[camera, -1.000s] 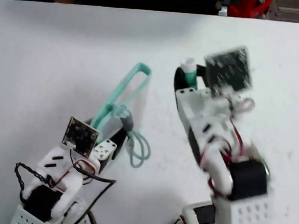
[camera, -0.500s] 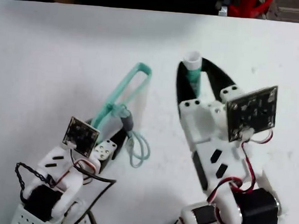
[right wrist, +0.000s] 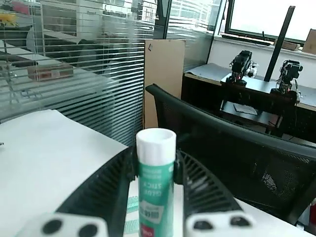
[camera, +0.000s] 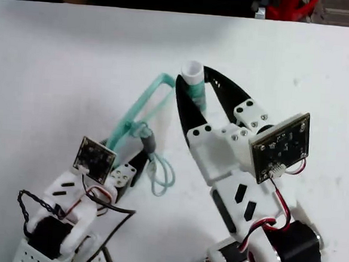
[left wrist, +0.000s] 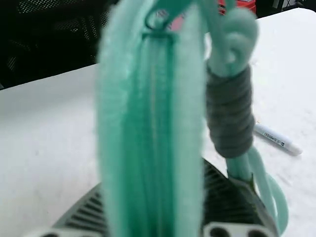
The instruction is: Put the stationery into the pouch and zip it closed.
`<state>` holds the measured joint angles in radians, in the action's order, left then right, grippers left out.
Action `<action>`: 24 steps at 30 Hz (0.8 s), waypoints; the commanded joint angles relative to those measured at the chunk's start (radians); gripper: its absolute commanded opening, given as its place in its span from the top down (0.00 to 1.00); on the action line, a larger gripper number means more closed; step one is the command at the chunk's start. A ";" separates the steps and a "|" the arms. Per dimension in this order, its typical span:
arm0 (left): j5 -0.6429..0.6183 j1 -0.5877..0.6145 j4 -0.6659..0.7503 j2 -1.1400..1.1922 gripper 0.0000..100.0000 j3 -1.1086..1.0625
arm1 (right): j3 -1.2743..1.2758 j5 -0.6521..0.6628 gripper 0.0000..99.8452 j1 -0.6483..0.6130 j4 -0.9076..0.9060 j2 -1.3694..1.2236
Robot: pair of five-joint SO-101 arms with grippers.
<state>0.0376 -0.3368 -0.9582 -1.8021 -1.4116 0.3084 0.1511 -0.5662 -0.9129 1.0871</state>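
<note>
The white table (camera: 59, 69) is sitting under both arms. The right claw (camera: 192, 77) is squeezing a green glue stick (camera: 194, 84) between its two black jaws, which are open just as wide as the stick. The stick's white cap is pointing away from the arm, just beside the far end of the pouch (camera: 146, 105). The left claw (camera: 128, 149) is clamping the near end of this green pouch, which is standing on its thin edge on the table. A green cord (camera: 161, 175) with a grey wrap is hanging from the pouch. A white pen (left wrist: 276, 139) is lying on the table nearby.
</note>
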 commanded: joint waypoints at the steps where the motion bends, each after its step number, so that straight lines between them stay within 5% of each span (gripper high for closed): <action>1: 0.005 -0.002 0.026 0.012 0.84 0.008 | -0.038 0.005 0.98 -0.005 -0.041 0.030; 6: 0.005 -0.002 0.029 0.012 0.84 0.008 | 0.163 0.011 0.98 0.002 -0.041 0.044; 15: 0.003 -0.002 0.026 0.012 0.84 0.008 | 0.003 0.012 0.98 0.044 0.002 0.125; 24: 0.002 -0.002 0.026 0.012 0.84 0.008 | 0.180 0.014 0.98 0.047 0.021 0.127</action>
<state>0.0376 -0.3368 -0.9582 -1.8021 -1.4116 0.4941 0.1511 -0.5309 -0.9436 1.1914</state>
